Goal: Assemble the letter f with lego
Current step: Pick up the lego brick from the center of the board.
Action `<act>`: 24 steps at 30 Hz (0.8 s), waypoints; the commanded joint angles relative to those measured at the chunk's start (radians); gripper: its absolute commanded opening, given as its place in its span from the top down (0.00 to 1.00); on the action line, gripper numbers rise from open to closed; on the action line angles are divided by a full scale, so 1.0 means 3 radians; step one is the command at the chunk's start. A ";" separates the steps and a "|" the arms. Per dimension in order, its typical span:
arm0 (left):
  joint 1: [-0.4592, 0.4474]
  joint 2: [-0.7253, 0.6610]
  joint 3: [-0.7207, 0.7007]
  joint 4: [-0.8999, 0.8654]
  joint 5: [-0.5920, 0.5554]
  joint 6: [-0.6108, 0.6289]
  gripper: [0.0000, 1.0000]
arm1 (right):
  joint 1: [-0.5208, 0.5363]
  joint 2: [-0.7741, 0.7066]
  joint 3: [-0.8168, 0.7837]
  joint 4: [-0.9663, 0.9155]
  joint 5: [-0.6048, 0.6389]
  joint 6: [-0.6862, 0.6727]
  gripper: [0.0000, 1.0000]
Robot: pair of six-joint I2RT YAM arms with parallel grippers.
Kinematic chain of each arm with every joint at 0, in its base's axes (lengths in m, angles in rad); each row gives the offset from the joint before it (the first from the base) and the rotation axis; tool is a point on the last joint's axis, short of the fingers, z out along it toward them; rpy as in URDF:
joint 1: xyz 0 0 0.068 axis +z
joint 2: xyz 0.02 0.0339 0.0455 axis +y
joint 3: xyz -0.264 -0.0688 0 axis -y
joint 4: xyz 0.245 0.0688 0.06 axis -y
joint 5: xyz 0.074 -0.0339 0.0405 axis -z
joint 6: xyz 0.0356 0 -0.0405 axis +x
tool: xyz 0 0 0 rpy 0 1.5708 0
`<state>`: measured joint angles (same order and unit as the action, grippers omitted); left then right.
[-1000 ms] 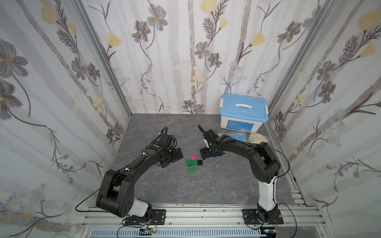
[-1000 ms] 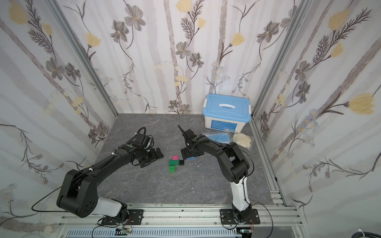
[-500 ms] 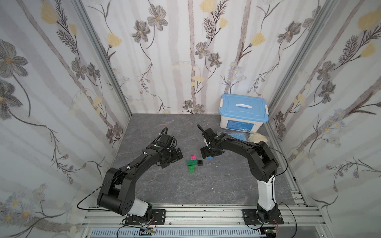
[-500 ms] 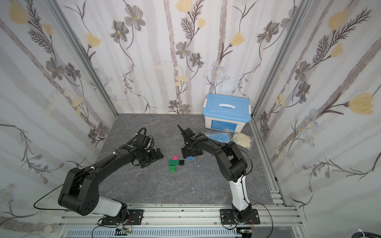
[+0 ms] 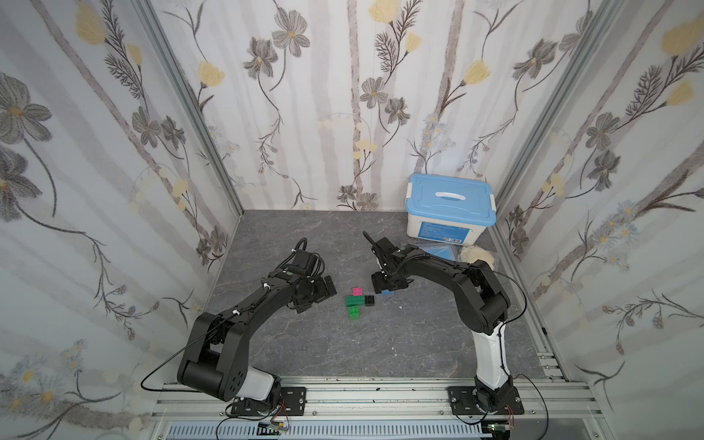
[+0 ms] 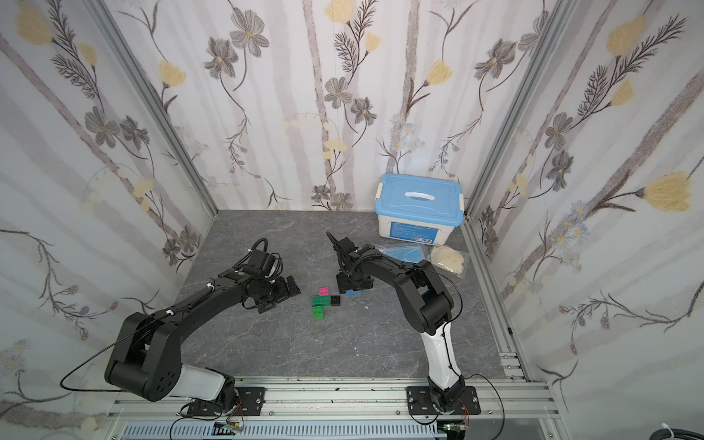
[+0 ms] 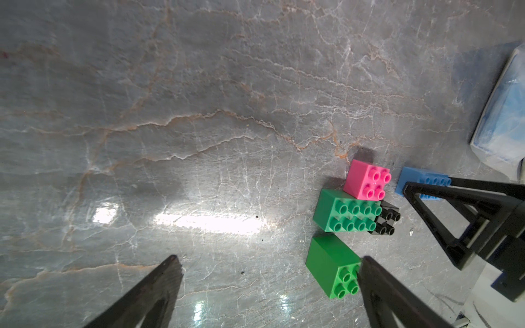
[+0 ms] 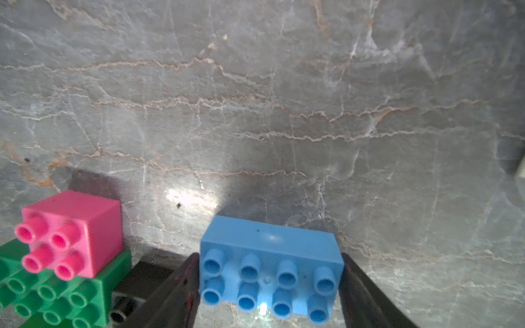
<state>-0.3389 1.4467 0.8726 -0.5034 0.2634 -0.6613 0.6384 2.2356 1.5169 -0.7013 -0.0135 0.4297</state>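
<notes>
My right gripper (image 8: 269, 257) is closed on the blue brick (image 8: 267, 238), one finger against each short end. The brick sits upright on the table (image 5: 400, 343), studs facing my wrist camera. In both top views it sits near the table's middle, a little toward the right edge (image 5: 388, 292) (image 6: 354, 292).

My left gripper (image 7: 269, 259) is spread wide and holds nothing. It hangs low over the table on the left-edge side of the bricks. Its fingertips are a short gap to the left of the small green brick (image 7: 333, 267).

The other bricks lie bunched at the table's middle, all upright, and the letter f is not yet built. The green bar (image 7: 346, 211) has the pink brick (image 7: 366, 183) touching its far long side. The black brick (image 7: 387, 218) is against its right end, and the small green brick is just beside its near side. The blue brick lies a short gap to the right of the pink one.

In the far right corner stands the box (image 5: 449, 207). The packet (image 6: 404, 253) lies flat in front of it, near the right edge, well apart from the bricks.
</notes>
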 commanded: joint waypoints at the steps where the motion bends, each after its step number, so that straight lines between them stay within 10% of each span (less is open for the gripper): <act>1: 0.0019 0.0004 -0.0024 0.0071 0.0049 0.0026 0.00 | 0.0014 0.0028 0.0045 -0.0029 0.0081 0.0084 0.30; 24: 0.0572 -0.0139 -0.0407 0.0344 0.0799 -0.0052 0.00 | 0.0576 -0.0248 0.0806 -0.1037 -0.0006 0.0471 0.40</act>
<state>-0.1875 1.3979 0.7563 -0.4210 0.4511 -0.6548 0.7895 2.1529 1.7267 -0.9554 0.0032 0.5278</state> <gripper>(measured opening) 0.997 0.648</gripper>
